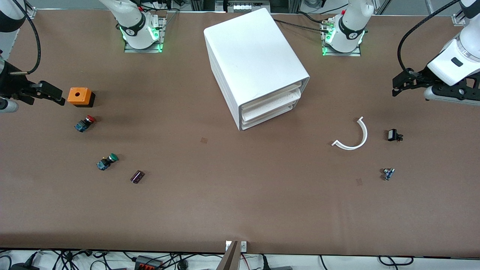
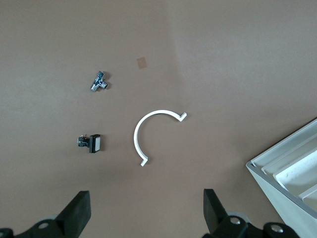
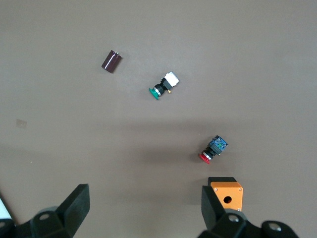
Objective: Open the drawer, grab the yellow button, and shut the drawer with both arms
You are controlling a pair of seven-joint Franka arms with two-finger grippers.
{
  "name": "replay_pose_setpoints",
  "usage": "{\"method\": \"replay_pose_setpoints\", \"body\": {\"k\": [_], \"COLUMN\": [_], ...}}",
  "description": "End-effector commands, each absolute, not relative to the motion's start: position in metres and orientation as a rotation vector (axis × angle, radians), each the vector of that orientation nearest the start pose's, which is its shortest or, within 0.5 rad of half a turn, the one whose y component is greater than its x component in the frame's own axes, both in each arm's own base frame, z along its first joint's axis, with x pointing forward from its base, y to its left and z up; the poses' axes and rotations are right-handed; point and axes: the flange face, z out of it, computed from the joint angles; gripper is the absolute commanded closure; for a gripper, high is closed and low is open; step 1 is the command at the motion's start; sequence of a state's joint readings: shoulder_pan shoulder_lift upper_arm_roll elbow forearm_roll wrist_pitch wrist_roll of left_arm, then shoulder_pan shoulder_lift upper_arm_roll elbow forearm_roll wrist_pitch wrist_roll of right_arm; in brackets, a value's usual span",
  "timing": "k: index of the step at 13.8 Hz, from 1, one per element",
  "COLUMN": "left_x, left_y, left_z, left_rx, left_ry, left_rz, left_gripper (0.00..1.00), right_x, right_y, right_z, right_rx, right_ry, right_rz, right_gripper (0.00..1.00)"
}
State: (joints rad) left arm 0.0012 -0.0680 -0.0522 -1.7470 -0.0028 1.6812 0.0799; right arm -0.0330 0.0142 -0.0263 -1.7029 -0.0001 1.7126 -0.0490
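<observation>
The white cabinet [image 1: 255, 63] stands at the middle of the table, its front toward the front camera and the left arm's end. The top drawer [image 1: 272, 98] is pushed in, like the two below it. The orange-yellow button is hidden. My left gripper [image 1: 397, 85] hangs open and empty over bare table at the left arm's end; its wrist view shows the spread jaws [image 2: 147, 208] and a corner of the cabinet [image 2: 290, 171]. My right gripper [image 1: 56, 95] is open and empty beside an orange box [image 1: 80, 96], also in the right wrist view [image 3: 146, 203].
A red-capped button [image 1: 85, 123], a green-capped button [image 1: 107, 161] and a dark cylinder [image 1: 137, 176] lie toward the right arm's end. A white curved strip [image 1: 354, 135], a small black part [image 1: 393, 135] and a small metal part [image 1: 388, 173] lie toward the left arm's end.
</observation>
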Motion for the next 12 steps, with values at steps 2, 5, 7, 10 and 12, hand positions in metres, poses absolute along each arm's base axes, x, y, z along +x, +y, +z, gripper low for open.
{"method": "replay_pose_setpoints", "body": {"k": [2,5,7,10,12], "left_x": [0.539,0.543,0.543,0.535,0.537], "left_y": [-0.032,-0.036,-0.045,-0.065,-0.082], "left_z": [0.591,0.585,0.58,0.56,0.534], "left_rx": [-3.147,-3.156,-3.224,-3.365,-3.435], "left_ry": [0.218,0.243,0.258,0.302,0.347], "left_rz": [0.055,0.249,0.377,0.658,0.899], "left_gripper": [0.0,0.0,0.0,0.0,0.0], "right_x": [0.562,0.564,0.566,0.571,0.573], "right_y": [-0.033,-0.034,-0.03,-0.003,0.022], "right_z": [0.57,0.567,0.564,0.555,0.55], "right_rx": [-3.15,-3.151,-3.15,-3.141,-3.137], "right_ry": [-0.007,-0.007,-0.014,-0.07,-0.144], "right_rz": [-0.016,-0.006,-0.004,0.022,0.031], "right_gripper": [0.0,0.0,0.0,0.0,0.0]}}
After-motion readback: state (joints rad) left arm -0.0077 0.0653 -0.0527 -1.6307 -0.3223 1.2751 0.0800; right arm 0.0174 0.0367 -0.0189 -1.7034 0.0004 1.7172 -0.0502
